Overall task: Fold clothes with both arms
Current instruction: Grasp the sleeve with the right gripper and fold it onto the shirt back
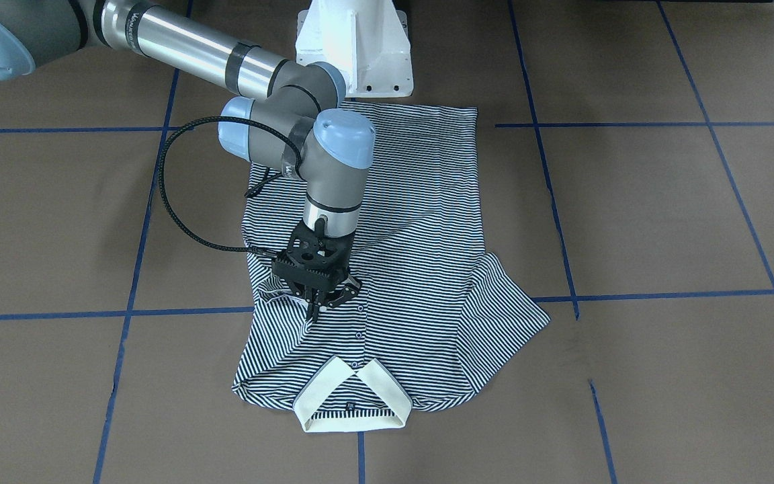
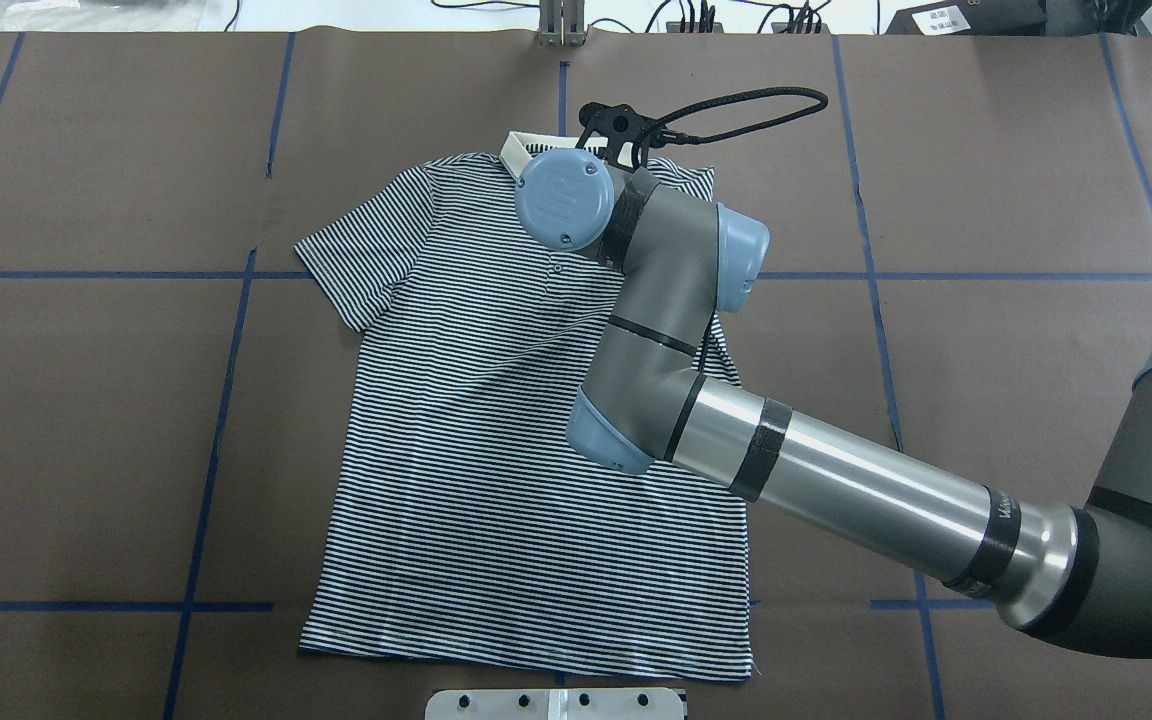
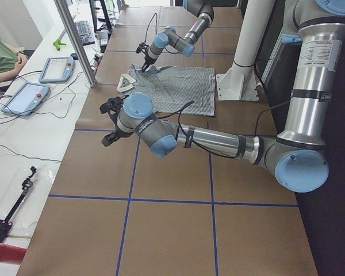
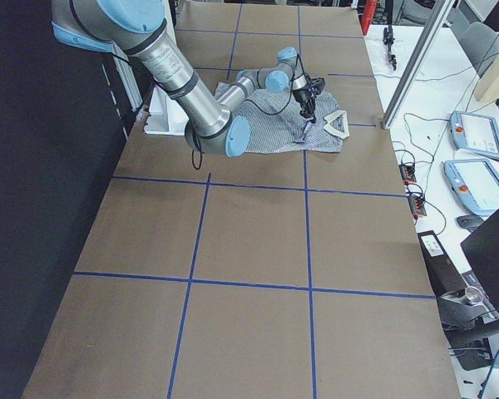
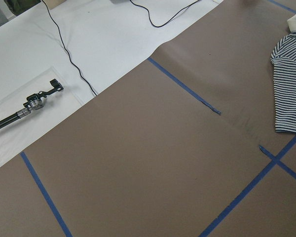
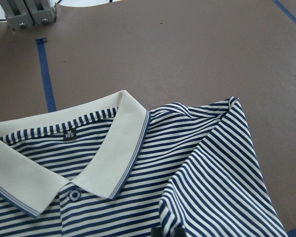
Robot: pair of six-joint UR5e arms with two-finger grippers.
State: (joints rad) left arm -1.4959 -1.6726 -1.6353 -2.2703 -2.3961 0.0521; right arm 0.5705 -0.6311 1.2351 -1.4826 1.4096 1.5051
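Two arms on this rig. The right gripper (image 1: 314, 312) is down on the striped polo shirt (image 1: 414, 222), fingers pinched together on the sleeve (image 6: 212, 173) that's folded in over the chest, just beside the buttons (image 1: 358, 335). Shirt lies flat mid-way along the brown table (image 1: 629, 215), cream collar (image 1: 323, 396) pointing away from the robot, other sleeve (image 2: 356, 260) spread out. The left gripper (image 3: 109, 138) hangs over bare table well off to the side, its fingers apart

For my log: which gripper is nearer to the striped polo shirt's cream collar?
Right. The right gripper grips the striped polo shirt near its cream collar; the left gripper hangs over brown table, apart.
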